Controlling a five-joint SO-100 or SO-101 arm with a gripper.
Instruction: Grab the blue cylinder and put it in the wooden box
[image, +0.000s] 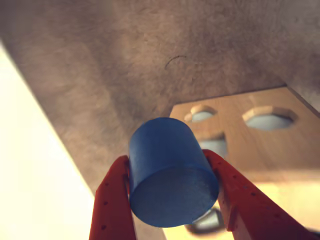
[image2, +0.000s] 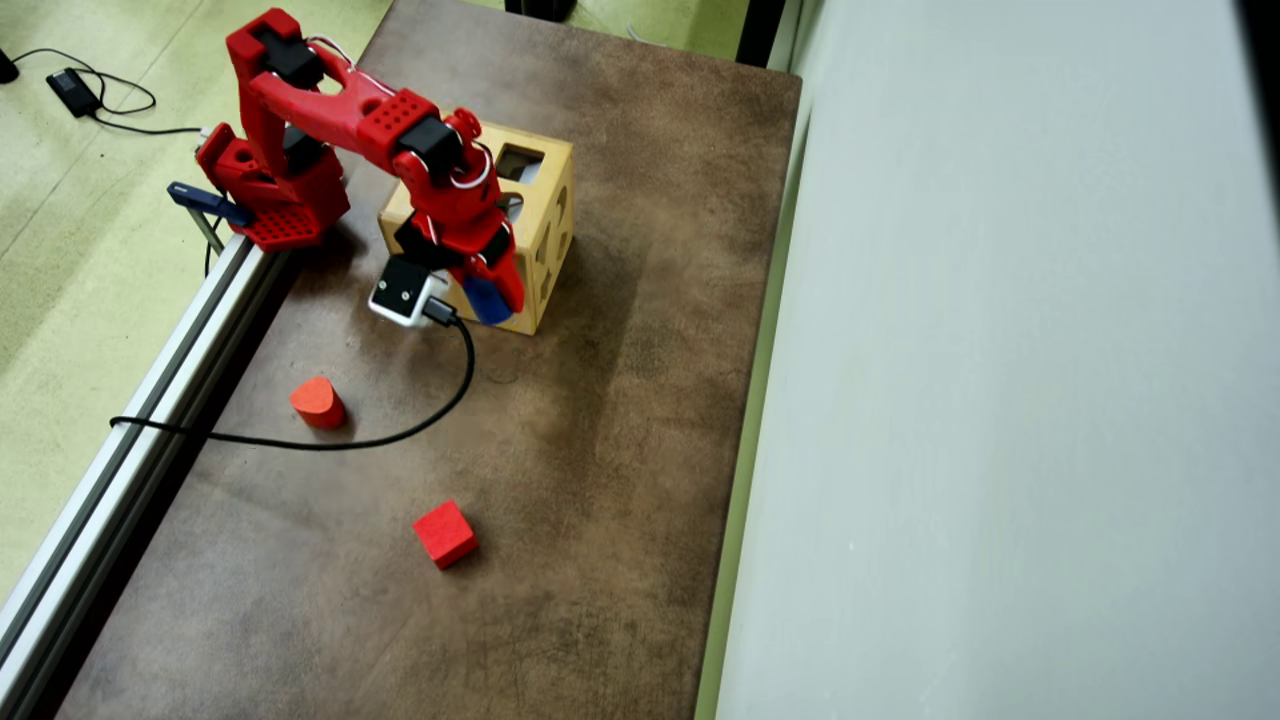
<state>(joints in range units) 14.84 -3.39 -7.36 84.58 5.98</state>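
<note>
Wrist view first: the gripper is pinching the blue cylinder, one red finger on each curved side and the flat round end facing the camera. Holding it by the sides like that makes sense to me, since the ends stay free to go through a hole. Behind it, around 2 o'clock in that view, sits the wooden box with its cut-out holes showing, so the block is clearly off the surface and hanging near the box.

Overhead view backs that up. The arm is reached out over the box, and a sliver of blue peeks out under the gripper at the box's 6 o'clock corner. Whether it's lined up over the round hole I honestly can't tell, the arm covers most of the top face. My guess is it still needs to shift a bit.

The red rounded block and the red cube sit well apart from the box, off toward 7 and 6 o'clock, out of the way.

No brands, labels or writing readable anywhere.
</note>
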